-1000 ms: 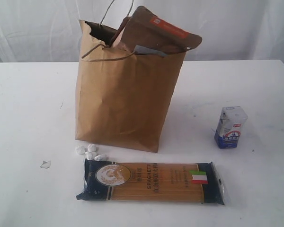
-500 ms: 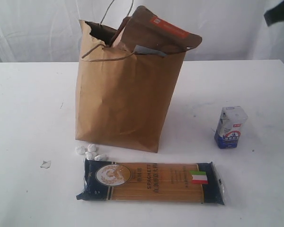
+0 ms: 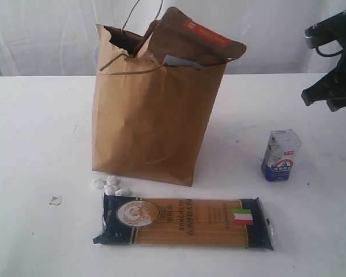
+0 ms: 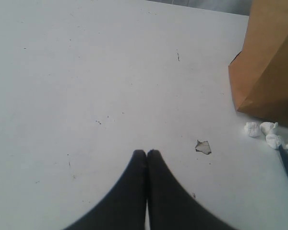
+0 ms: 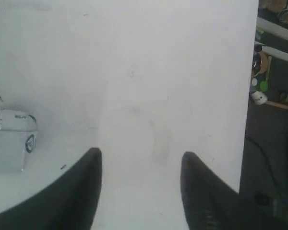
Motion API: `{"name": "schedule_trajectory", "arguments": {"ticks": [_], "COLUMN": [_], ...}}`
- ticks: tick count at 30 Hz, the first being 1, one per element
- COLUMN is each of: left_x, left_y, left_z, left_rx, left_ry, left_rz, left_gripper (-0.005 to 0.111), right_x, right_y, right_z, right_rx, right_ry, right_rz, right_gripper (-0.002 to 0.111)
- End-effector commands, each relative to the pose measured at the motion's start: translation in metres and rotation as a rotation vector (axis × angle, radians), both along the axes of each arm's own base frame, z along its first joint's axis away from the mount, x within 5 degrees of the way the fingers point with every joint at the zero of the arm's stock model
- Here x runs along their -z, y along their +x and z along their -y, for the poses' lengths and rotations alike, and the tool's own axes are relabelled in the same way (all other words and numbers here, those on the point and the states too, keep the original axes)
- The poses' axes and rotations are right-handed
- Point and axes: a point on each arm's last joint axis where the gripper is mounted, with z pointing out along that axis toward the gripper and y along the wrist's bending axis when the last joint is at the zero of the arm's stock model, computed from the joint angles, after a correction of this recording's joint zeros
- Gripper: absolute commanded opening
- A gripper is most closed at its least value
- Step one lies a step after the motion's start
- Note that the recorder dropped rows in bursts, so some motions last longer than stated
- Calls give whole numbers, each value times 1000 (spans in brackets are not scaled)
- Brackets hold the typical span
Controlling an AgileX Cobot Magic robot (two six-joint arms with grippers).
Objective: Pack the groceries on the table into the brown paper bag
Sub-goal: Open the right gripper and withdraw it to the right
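Your right fingers (image 5: 86,175) stand apart, empty, over the worktop (image 3: 40,127) beyond the blue-white carton (image 3: 281,154); your left fingers (image 4: 134,175) are pressed together, holding nothing.

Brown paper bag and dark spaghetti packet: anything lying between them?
Small white pebble-like bits sit between the creased brown paper bag and the dark spaghetti packet, near their left ends; exterior view shows it.

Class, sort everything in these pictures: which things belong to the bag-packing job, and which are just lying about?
Belong to the job:
brown paper bag
orange-labelled brown pouch, poking out of the bag
dark spaghetti packet, lying on the table
small blue-white carton, standing on the table

Just lying about:
small white pebble-like bits at the bag's foot
pale flake near them
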Motion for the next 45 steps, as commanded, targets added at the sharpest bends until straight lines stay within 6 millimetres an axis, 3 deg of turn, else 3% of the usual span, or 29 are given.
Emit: {"name": "schedule_trajectory", "arguments": {"ticks": [1,6,12,18,22,31,36,39,42,45], "left_x": [1,1,1,0,-12,-36,-70,-107,-155,-195], "left_y": [0,0,0,0,3,5,0,-5,-5,5], "left_z": [0,0,0,1,2,4,4,-2,-8,-6], "left_rx": [5,5,5,6,16,34,44,-22,-93,-79], "left_ry": [-4,-4,-4,-5,-22,-54,-1,57,-33,-33], "left_rz": [2,2,2,15,146,407,714,876,914,843], "left_gripper": [0,0,0,0,0,0,0,0,0,0], "right_x": [4,3,3,5,3,-32,-75,-110,-142,-168], "right_y": [-1,1,1,-3,-9,-22,-33,-45,-67,-96], "right_z": [2,2,2,3,1,-9,-11,-12,-10,-9], "right_rx": [53,57,57,77,102,99,140,97,34,-77], "right_ry": [29,40,40,30,73,258,416,497,528,492], "right_rz": [0,20,20,-23,-51,123,403,629,811,992], "right_gripper": [48,33,1,0,0,0,0,0,0,0]}}
